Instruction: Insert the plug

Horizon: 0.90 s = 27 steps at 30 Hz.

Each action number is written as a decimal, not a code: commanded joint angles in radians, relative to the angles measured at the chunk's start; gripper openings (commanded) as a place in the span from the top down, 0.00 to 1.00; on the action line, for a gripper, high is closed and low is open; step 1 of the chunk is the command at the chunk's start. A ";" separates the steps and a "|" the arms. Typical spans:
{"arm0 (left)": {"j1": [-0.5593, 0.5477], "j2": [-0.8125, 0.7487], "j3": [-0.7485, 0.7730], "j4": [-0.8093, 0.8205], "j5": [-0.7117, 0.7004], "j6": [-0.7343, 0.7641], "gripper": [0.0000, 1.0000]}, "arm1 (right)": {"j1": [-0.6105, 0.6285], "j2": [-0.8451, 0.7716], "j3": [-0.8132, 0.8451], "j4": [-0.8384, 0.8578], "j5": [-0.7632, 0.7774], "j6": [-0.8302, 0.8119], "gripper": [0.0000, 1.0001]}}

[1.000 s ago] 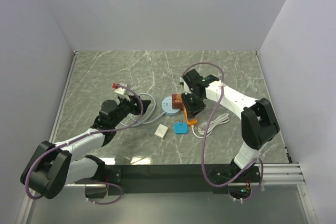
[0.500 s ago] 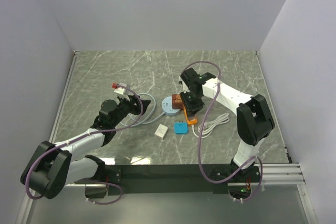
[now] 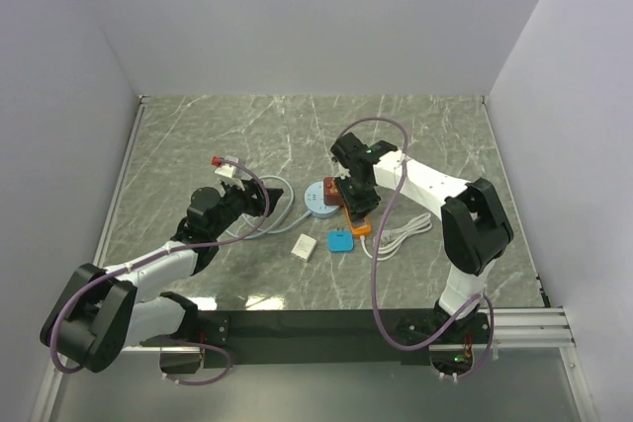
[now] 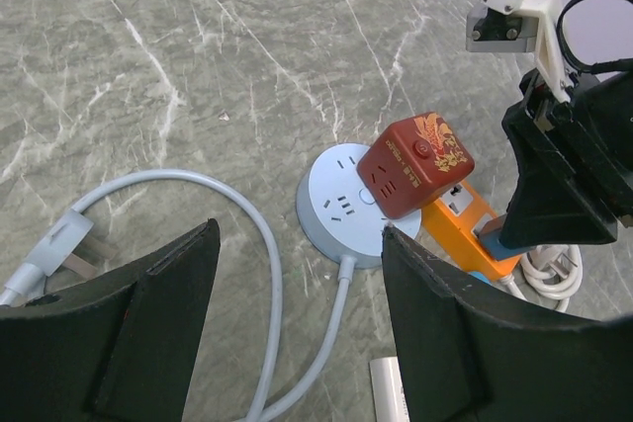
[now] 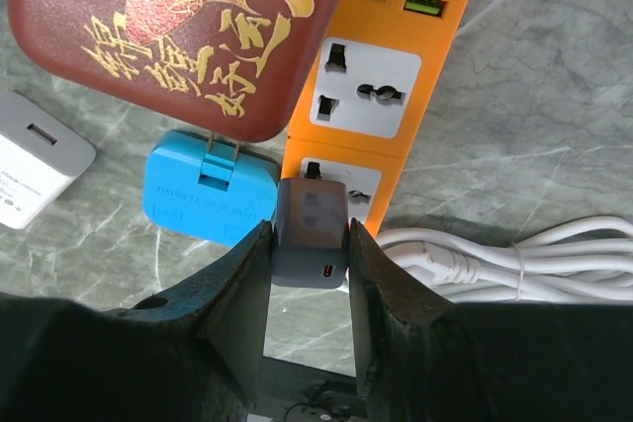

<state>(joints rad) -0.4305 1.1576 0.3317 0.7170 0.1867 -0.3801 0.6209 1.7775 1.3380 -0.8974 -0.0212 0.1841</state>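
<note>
My right gripper [image 5: 309, 244] is shut on a small grey charger plug [image 5: 312, 229]. It holds the plug at the near-end socket of the orange power strip [image 5: 435, 56], with a dark hole showing in that socket's white face. I cannot tell how deep the prongs sit. In the top view the right gripper [image 3: 358, 207] hovers over the orange strip [image 3: 358, 227]. My left gripper [image 4: 302, 234] is open and empty, well above the table, a little short of the round blue-grey socket [image 4: 341, 214]; in the top view it [image 3: 259, 201] sits left of that socket.
A red cube socket [image 5: 178, 27] sits on the round socket [image 3: 318, 201], touching the strip. A blue adapter [image 5: 198, 205] and a white charger [image 5: 35, 160] lie beside the strip. A white coiled cable [image 5: 514, 264] lies to its right. A grey cable and its plug [image 4: 64, 244] loop near my left gripper.
My right wrist and forearm have swung left while the gripper stays over the orange strip with the plug. The left arm has not moved.
</note>
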 commanded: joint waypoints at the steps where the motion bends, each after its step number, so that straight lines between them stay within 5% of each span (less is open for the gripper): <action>1: 0.007 -0.002 0.015 0.039 0.020 0.003 0.28 | 0.019 0.016 -0.029 0.041 0.020 0.031 1.00; 15: 0.012 -0.012 0.007 0.042 0.025 0.000 0.28 | 0.023 0.037 -0.155 0.150 0.024 0.071 1.00; 27: 0.013 -0.030 0.006 0.030 0.013 -0.002 0.26 | 0.028 -0.113 -0.198 0.187 0.045 0.123 1.00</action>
<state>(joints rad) -0.4217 1.1542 0.3313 0.7204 0.1967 -0.3824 0.6327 1.6756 1.1637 -0.6785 0.0177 0.2775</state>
